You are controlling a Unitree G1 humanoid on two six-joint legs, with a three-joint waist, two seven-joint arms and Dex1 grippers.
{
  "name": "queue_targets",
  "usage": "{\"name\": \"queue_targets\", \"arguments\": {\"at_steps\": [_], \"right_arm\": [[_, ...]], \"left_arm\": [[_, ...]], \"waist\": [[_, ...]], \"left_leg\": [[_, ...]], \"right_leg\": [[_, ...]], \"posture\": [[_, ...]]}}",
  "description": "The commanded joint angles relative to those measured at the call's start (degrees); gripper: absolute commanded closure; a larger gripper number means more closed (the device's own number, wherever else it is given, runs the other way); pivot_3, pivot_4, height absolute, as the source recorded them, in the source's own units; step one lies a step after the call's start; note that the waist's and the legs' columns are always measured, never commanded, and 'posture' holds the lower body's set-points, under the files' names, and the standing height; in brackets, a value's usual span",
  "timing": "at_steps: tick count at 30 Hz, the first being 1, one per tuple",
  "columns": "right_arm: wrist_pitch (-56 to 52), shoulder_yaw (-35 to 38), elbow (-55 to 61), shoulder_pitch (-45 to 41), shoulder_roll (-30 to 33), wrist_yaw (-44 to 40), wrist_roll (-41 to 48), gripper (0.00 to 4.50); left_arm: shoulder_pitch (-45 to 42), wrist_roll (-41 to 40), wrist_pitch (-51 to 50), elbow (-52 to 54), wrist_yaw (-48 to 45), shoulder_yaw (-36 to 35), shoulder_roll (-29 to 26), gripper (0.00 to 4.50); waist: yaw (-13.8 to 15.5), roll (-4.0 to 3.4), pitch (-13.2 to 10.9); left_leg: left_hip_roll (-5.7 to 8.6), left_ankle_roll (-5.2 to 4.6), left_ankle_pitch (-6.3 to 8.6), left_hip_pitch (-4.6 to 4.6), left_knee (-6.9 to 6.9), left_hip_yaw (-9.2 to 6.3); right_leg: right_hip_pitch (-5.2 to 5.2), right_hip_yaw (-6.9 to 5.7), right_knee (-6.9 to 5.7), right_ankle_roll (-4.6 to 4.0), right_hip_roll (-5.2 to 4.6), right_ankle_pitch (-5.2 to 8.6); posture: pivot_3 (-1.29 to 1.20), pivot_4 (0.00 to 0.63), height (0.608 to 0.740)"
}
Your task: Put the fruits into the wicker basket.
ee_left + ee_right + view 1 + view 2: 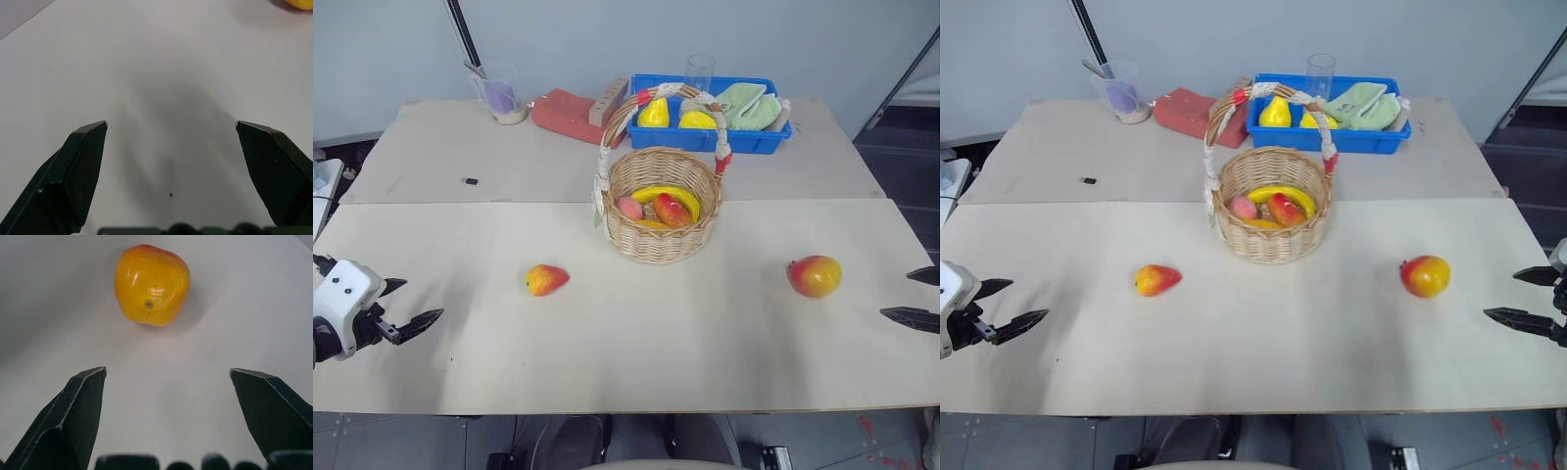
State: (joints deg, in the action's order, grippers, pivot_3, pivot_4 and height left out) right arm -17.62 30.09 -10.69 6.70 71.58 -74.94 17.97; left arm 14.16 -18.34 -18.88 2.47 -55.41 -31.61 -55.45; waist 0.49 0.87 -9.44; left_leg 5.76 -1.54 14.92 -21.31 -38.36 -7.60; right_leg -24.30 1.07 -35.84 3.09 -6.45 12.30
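A: Where do we stand? Both fruits lie on the table (636, 352), outside the basket (658, 211); the smaller mango (546, 279) sits ahead of our left gripper (409, 305), the rounder mango (815, 275) ahead of our right gripper (1528, 297).

B: And the fingers? Both pairs stand wide apart and hold nothing; the right wrist view shows the rounder mango (151, 284) just beyond the tips, roughly centred between them.

A: So we judge the step to be the reach; we should bring the right gripper forward until the fruit sits deep between the fingers, then close gently; its skin looks glossy and may slip.

B: Agreed; we lift well clear before crossing, since the basket's tall handle (625, 116) arches over the opening; a banana (668, 195) and other fruit already lie inside, so we lower ours beside the handle.
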Motion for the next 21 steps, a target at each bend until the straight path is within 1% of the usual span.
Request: {"name": "queue_targets", "arguments": {"at_steps": [1,10,21], "right_arm": [[1.5,1.6,-0.4,-0.8,0.1,-0.2,-0.1,0.03],[1.5,0.7,-0.5,-1.7,0.2,-0.1,0.0,0.03],[-1.1,-0.5,2.2,-3.1,0.1,1.2,0.6,0.03]], "left_arm": [[-0.3,-0.7,0.0,1.7,-0.3,-2.5,-0.9,0.0],[-3.4,-0.5,0.0,-0.1,1.3,-3.0,-0.2,0.0],[-3.0,-2.4,-0.4,-0.7,-0.3,-3.9,0.2,0.0]], "waist": [[0.0,0.0,0.0],[0.0,0.0,0.0],[-0.1,0.0,0.0]], "left_leg": [[0.0,0.0,0.0,0.0,0.0,0.0],[0.0,0.0,0.0,0.01,0.0,0.0],[0.0,0.0,0.0,0.02,0.02,0.02]], "right_leg": [[0.0,0.0,0.0,0.0,0.0,0.0],[0.0,0.0,-0.01,0.0,0.01,0.0],[-0.01,0.02,-0.01,0.0,0.0,0.0]], "posture": [[0.0,0.15,0.74],[0.0,0.15,0.74],[0.0,0.15,0.74]]}}
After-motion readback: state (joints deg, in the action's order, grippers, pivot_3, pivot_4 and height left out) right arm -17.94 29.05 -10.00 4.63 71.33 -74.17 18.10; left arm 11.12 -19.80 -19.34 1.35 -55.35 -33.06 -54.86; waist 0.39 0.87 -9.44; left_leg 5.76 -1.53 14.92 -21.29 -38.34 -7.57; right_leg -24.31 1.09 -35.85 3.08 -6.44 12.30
